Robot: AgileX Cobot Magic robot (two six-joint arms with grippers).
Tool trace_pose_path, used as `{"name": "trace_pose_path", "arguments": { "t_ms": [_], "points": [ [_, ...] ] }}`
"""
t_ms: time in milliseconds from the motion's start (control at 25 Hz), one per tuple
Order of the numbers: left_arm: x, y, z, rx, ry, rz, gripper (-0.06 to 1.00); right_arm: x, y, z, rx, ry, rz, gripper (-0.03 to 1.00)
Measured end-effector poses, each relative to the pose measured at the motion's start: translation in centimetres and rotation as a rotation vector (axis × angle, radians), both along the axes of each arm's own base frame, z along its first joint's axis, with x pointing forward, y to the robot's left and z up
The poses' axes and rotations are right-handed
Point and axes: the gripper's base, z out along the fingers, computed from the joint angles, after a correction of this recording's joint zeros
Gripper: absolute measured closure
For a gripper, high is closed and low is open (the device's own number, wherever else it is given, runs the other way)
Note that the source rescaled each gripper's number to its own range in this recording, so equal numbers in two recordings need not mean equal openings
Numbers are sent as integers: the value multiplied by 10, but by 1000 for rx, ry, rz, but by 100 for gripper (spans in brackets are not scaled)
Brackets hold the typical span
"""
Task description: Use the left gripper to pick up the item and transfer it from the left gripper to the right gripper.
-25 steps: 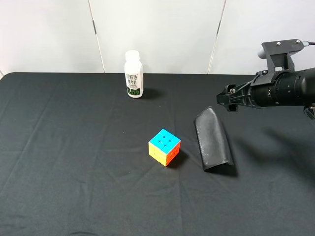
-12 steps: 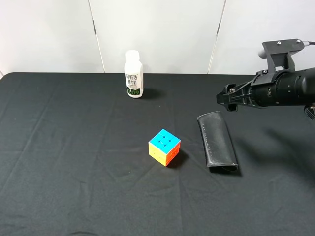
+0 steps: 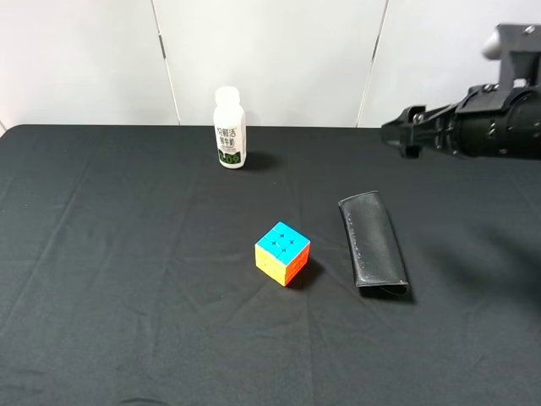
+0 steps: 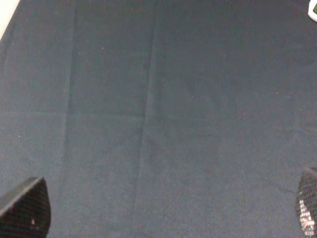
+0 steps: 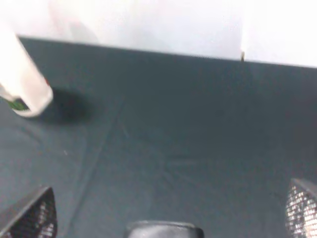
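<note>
The item (image 3: 372, 244), a long flat black pouch, lies flat on the black cloth to the right of the cube, with nothing touching it. My right gripper (image 3: 404, 135) hovers above and behind it at the right edge, open and empty. In the right wrist view its two fingertips (image 5: 29, 214) stand wide apart and the item's end (image 5: 163, 230) shows just below them. My left gripper (image 4: 166, 210) is out of the exterior view. Its wrist view shows its fingertips (image 4: 25, 208) far apart over bare cloth, holding nothing.
A multicoloured puzzle cube (image 3: 282, 253) sits mid-table, left of the pouch. A white bottle with a green label (image 3: 229, 128) (image 5: 22, 84) stands at the back near the white wall. Black cloth (image 3: 127, 279) covers the whole table.
The pouch, raised on its side a second ago, has dropped flat onto the cloth. My right gripper has risen and drawn back toward the right, away from it.
</note>
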Motion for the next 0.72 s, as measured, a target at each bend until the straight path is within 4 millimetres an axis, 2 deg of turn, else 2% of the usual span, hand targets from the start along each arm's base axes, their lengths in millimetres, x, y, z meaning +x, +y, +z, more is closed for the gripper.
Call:
{"name": "trace_pose_path", "arguments": {
  "t_ms": [360,480,720],
  "points": [
    [0,0,0,0,0,0,-4,-29,7,31,139,-37,104,-3],
    [0,0,0,0,0,0,-4,-42,8,38,133,7,152,-3],
    [0,0,0,0,0,0,-4,-65,-2,70,47,60,146,-3]
  ]
}}
